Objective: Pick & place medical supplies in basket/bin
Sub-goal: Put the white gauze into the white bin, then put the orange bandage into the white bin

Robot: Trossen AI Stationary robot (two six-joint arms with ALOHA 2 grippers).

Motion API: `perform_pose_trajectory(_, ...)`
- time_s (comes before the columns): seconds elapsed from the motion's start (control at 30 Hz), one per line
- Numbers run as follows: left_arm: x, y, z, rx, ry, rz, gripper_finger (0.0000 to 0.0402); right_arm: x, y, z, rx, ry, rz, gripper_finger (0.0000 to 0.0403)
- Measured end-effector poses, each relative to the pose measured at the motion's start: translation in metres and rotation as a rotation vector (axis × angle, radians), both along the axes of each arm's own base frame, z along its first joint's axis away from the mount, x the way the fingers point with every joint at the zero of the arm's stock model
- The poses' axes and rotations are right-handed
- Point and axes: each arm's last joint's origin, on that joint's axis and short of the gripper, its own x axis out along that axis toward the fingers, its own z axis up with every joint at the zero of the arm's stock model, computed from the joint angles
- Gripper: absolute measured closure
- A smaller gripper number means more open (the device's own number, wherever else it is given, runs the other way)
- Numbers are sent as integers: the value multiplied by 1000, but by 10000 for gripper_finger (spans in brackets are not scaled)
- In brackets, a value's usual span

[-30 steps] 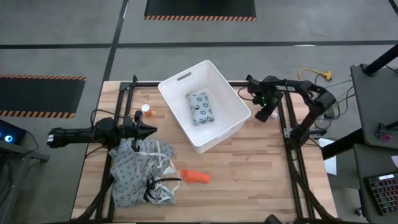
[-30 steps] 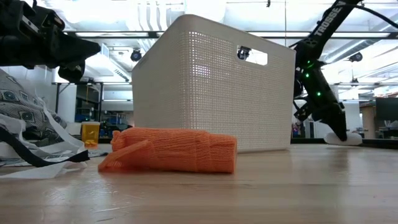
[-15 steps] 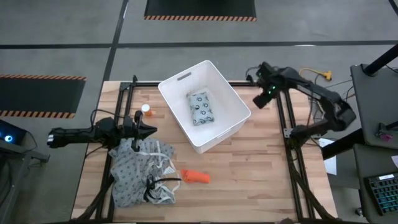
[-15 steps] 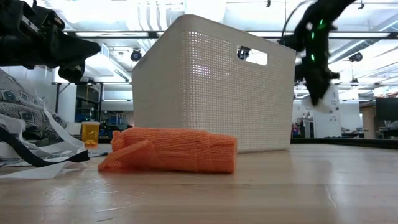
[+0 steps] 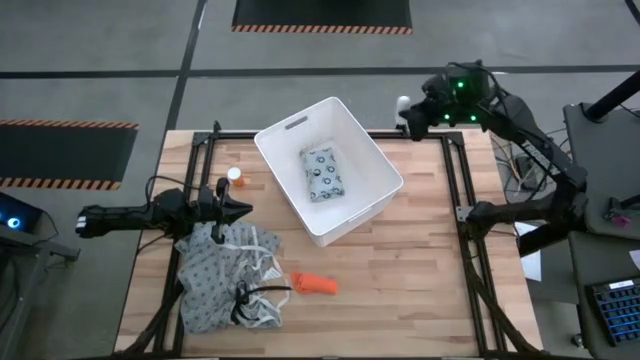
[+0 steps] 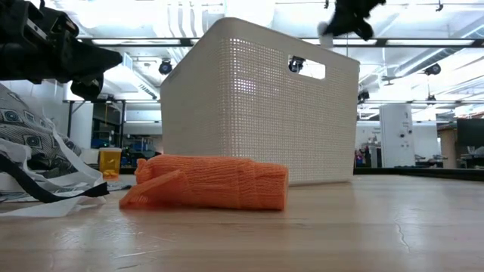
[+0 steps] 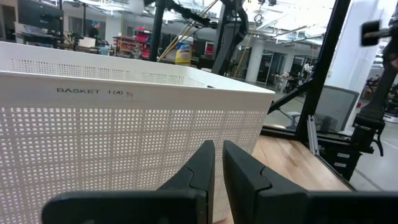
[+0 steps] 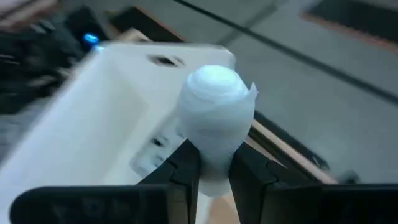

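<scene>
Right pincer [image 5: 408,113] raised, clamped; left pincer [image 5: 243,209] low, closed.

An industrial lab: hazard-striped floor mats [image 5: 322,14], ceiling ducts [image 6: 185,17].

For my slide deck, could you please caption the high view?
Right gripper carries a small white piece above the table's far edge, right of the basket; left gripper waits.

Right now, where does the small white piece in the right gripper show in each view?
High view: white piece at the right gripper, just beyond the table's far edge, right of the basket.
Low view: top, at, above the basket.
Left wrist view: cannot tell.
Right wrist view: centre, between the fingers.
Shared landmark: the basket.
</scene>
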Motion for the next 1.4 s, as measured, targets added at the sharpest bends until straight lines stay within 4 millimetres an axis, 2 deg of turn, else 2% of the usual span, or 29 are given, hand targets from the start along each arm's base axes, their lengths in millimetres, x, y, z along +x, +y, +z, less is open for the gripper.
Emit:
perform_pose_trajectory(0.1, 0, 0, 0, 0, 0, 1, 387, 13, 10, 11, -53, -55, 83, 342)
perform_pose_trajectory(0.23, 0, 1, 0, -1, 0, 24, 387, 34, 21, 11, -93, -71, 188, 342)
perform_pose_trajectory(0.33, 0, 1, 0, -1, 0, 25, 387, 50, 26, 5, -86, -60, 236, 342)
perform_pose_trajectory(0.57, 0, 1, 0, -1, 0, 25, 387, 88, 21, -22, -12, 9, 273, 332)
perform_pose_trajectory(0.67, 0, 1, 0, -1, 0, 25, 387, 104, 19, -31, 12, 44, 290, 299)
perform_pose_trajectory(0.83, 0, 1, 0, -1, 0, 25, 387, 123, 9, -40, 48, 75, 281, 216)
perform_pose_trajectory(0.97, 0, 1, 0, -1, 0, 25, 387, 132, 4, -42, 84, 93, 256, 154)
perform_pose_trajectory(1.1, 0, 1, 0, -1, 0, 25, 387, 134, 5, -32, 189, 77, 205, 115)
perform_pose_trajectory(1.17, 0, 1, 0, -1, 0, 25, 387, 134, 13, -24, 208, 67, 229, 108)
perform_pose_trajectory(1.23, 0, 1, 0, -1, 0, 25, 387, 136, 31, -12, 150, 52, 292, 107)
perform_pose_trajectory(1.4, 0, 1, 0, -1, 0, 24, 387, 131, 104, 20, -62, 20, 422, 112)
